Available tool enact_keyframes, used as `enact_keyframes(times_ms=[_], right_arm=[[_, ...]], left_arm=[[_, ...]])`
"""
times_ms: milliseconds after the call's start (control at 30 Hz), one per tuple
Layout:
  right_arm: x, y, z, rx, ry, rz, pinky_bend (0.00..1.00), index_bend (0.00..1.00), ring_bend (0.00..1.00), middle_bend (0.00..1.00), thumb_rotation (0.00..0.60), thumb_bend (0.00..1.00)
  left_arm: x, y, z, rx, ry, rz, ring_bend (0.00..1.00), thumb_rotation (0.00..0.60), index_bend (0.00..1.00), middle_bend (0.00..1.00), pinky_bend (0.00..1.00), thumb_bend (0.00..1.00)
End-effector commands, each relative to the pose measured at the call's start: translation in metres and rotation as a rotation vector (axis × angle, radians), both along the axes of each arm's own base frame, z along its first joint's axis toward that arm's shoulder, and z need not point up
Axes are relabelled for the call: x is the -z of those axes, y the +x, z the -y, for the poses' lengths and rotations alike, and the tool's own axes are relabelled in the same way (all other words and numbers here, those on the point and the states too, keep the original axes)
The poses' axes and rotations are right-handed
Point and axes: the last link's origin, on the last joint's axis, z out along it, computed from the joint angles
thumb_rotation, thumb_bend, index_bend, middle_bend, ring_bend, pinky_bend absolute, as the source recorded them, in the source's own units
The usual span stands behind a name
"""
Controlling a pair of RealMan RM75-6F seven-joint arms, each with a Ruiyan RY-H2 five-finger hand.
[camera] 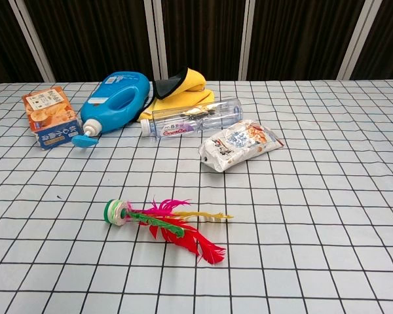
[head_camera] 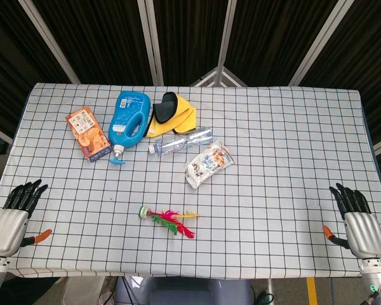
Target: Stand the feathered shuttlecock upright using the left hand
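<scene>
Meanwhile the feathered shuttlecock [head_camera: 167,220] lies flat; left hand [head_camera: 13,219] and right hand [head_camera: 355,220] rest empty, fingers spread.

tablecloth [head_camera: 273,210] was white with black grid | shuttlecock [camera: 164,226] showed pink, red, green, yellow feathers, green-white base | jug [camera: 114,99] blue | box [camera: 49,116] orange | cloth [camera: 183,91] yellow, black-trimmed | bottle [camera: 193,118] clear | pouch [camera: 239,145] white, printed | hands [head_camera: 9,219] silver, black fingers, orange thumb tips
</scene>
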Motion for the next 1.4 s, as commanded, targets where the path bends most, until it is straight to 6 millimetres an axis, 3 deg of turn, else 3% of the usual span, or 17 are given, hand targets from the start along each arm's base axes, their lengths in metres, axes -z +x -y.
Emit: enact_keyframes(times_ms=[33, 467, 700, 1033, 1400], right_arm=[[0.000, 0.000, 0.000, 0.000, 0.001, 0.000, 0.00, 0.00, 0.00, 0.00, 0.600, 0.33], [0.001, 0.001, 0.001, -0.003, 0.003, -0.003, 0.00, 0.00, 0.00, 0.00, 0.600, 0.33], [0.001, 0.001, 0.001, -0.003, 0.000, 0.001, 0.00, 0.00, 0.00, 0.00, 0.600, 0.33], [0.001, 0.001, 0.001, 0.000, -0.002, 0.006, 0.00, 0.00, 0.00, 0.00, 0.600, 0.33], [0.000, -0.001, 0.002, 0.007, -0.003, 0.008, 0.00, 0.00, 0.00, 0.00, 0.600, 0.33]], left_arm=[[0.000, 0.000, 0.000, 0.000, 0.000, -0.001, 0.00, 0.600, 0.00, 0.00, 0.00, 0.13], [0.003, 0.003, -0.001, 0.041, -0.053, -0.005, 0.00, 0.600, 0.00, 0.00, 0.00, 0.13], [0.016, 0.028, -0.019, 0.264, -0.186, -0.121, 0.00, 0.600, 0.01, 0.00, 0.00, 0.13], [0.073, 0.097, -0.043, 0.435, -0.305, -0.128, 0.00, 0.600, 0.23, 0.00, 0.00, 0.27], [0.149, 0.155, -0.049, 0.555, -0.367, -0.164, 0.00, 0.600, 0.35, 0.00, 0.00, 0.37]])
